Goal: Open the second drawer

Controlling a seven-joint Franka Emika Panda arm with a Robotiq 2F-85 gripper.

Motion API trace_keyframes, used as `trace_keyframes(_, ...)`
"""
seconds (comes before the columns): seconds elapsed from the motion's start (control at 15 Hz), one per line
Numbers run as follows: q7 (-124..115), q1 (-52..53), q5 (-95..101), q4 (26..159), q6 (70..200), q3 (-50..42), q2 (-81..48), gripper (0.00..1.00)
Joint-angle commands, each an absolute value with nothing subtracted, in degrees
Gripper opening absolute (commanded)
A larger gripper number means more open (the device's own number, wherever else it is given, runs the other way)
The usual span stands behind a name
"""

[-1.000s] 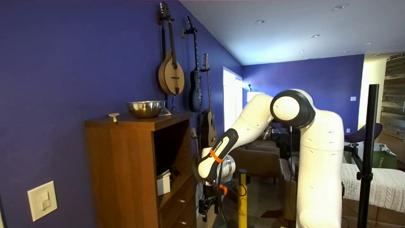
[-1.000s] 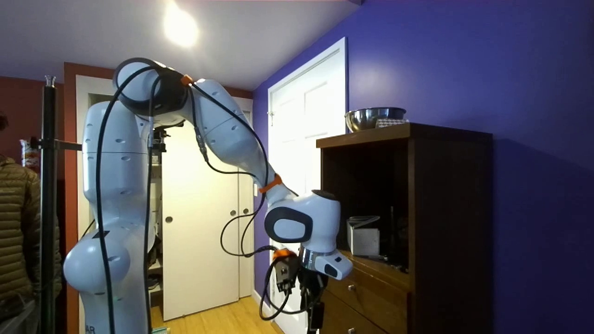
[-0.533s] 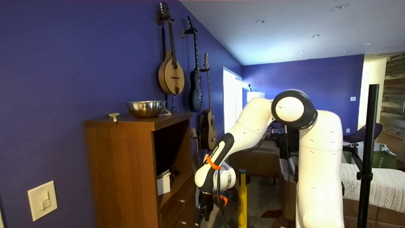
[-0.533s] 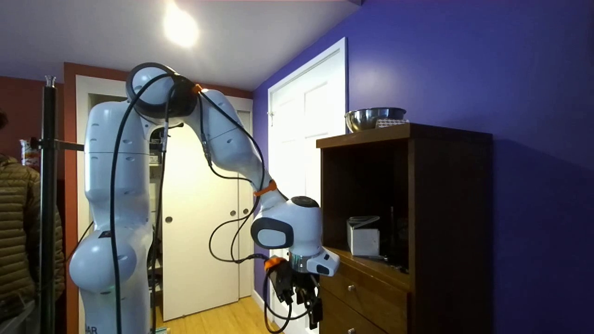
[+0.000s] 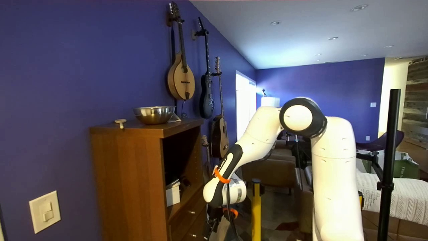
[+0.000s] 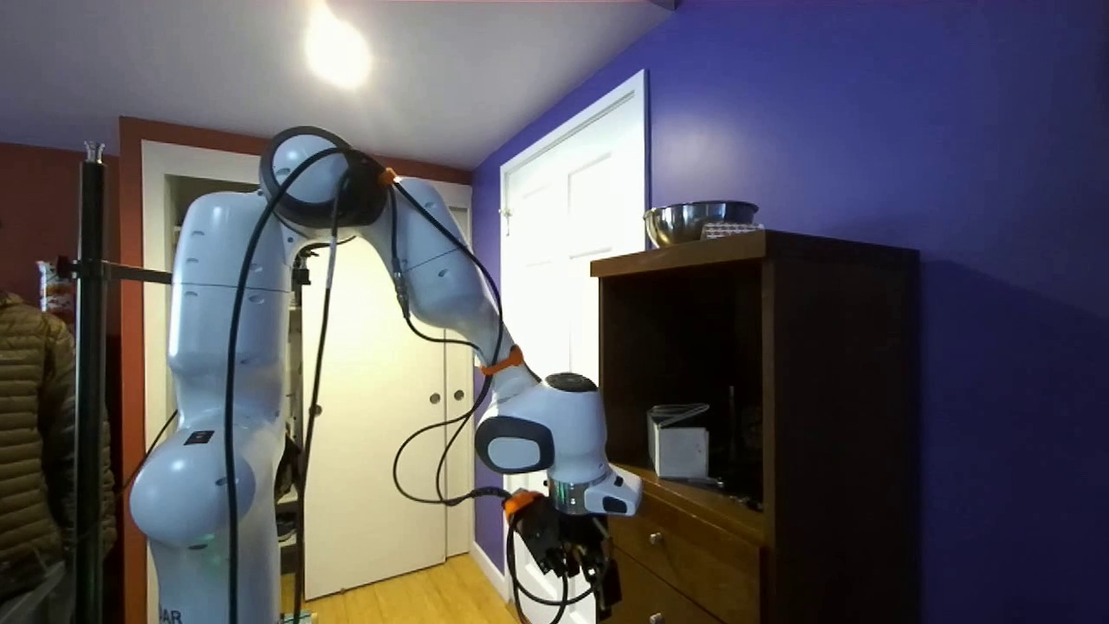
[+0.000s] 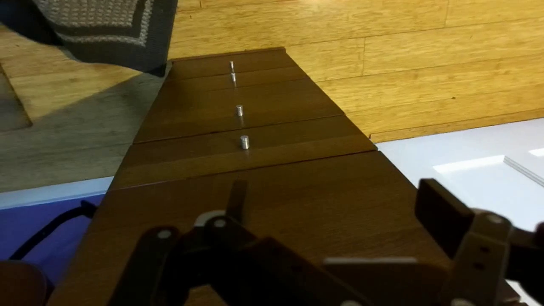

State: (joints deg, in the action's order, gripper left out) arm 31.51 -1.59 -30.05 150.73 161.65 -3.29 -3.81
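The brown dresser (image 5: 130, 180) has a stack of drawers below its open shelf. The second drawer (image 6: 637, 600) is flush and shut, with a small silver knob (image 6: 656, 618); this knob also shows in an exterior view (image 5: 193, 236). The top drawer (image 6: 693, 559) is also shut. My gripper (image 5: 211, 228) points down just in front of the drawer fronts, at about the second drawer's height. In the wrist view my gripper (image 7: 340, 208) is open and empty over a brown front panel. A silver knob (image 7: 245, 142) lies beyond the fingers; which drawer it belongs to I cannot tell.
A metal bowl (image 5: 153, 115) stands on the dresser top. A white box (image 6: 680, 446) sits on the open shelf. A white door (image 6: 563, 217) stands beside the dresser. A yellow post (image 5: 256, 211) stands behind the arm. A dark mat (image 7: 106, 34) lies on the floor.
The arm has lowered a little and the gripper has come closer to the drawer fronts, with the hand tilted more toward them. The drawers have not moved.
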Motion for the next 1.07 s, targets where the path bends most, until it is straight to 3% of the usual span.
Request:
trace_keyframes(0.0, 36.39, -1.75, -30.24, 145.80, 164.81, -2.62, -11.78, 1.00)
trace_keyframes(0.33, 45.33, -5.18, -36.26, 140.38, 168.53, 1.78, -17.45, 1.00)
trace_keyframes(1.0, 44.43, -5.71, -35.23, 138.40, 172.24, 1.67, -20.11, 1.00)
